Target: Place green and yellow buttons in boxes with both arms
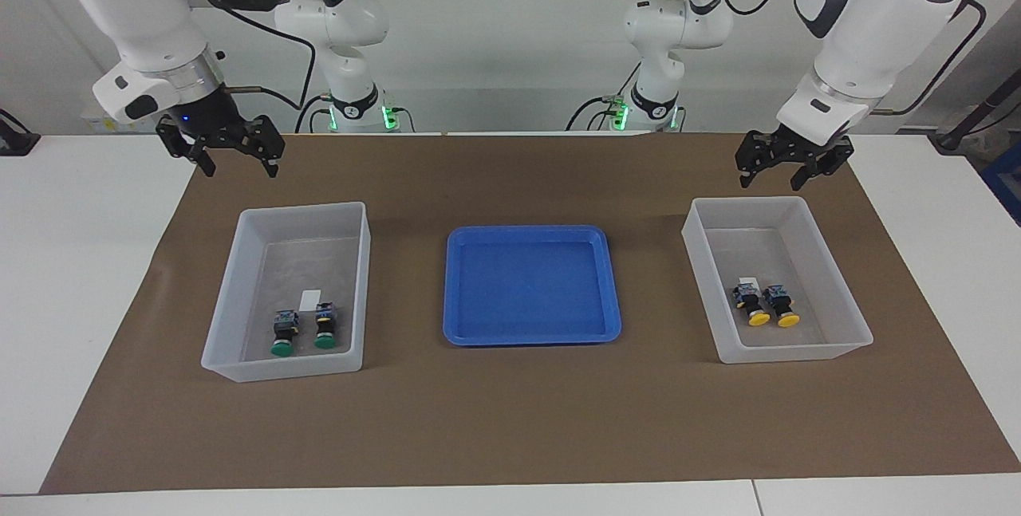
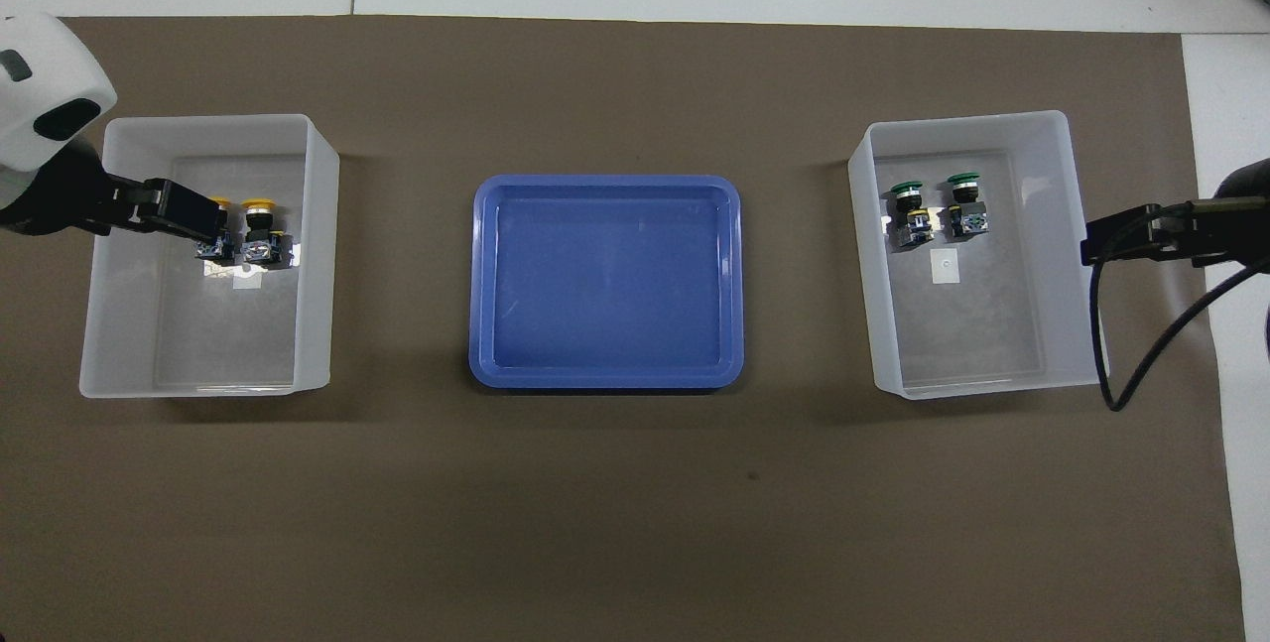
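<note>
Two yellow-capped push buttons [image 1: 770, 303] are seen lying side by side in the translucent bin [image 1: 853, 317] at the left arm's end of the bench [image 1: 72, 261], caps turned away from the robots. The left claw [image 1: 784, 167] is held in the air with its fingers spread wide and nothing between them, over the bin; its arm is bent steeply down from a raised elbow. Two green-capped push buttons [image 1: 302, 332] are laid likewise in the other bin [image 1: 227, 317] at the right arm's end. The right claw [image 1: 230, 151] is held wide and empty high by that bin's outer side wall, well apart from them. A blue tray [image 1: 455, 285] is set between the bins.
</note>
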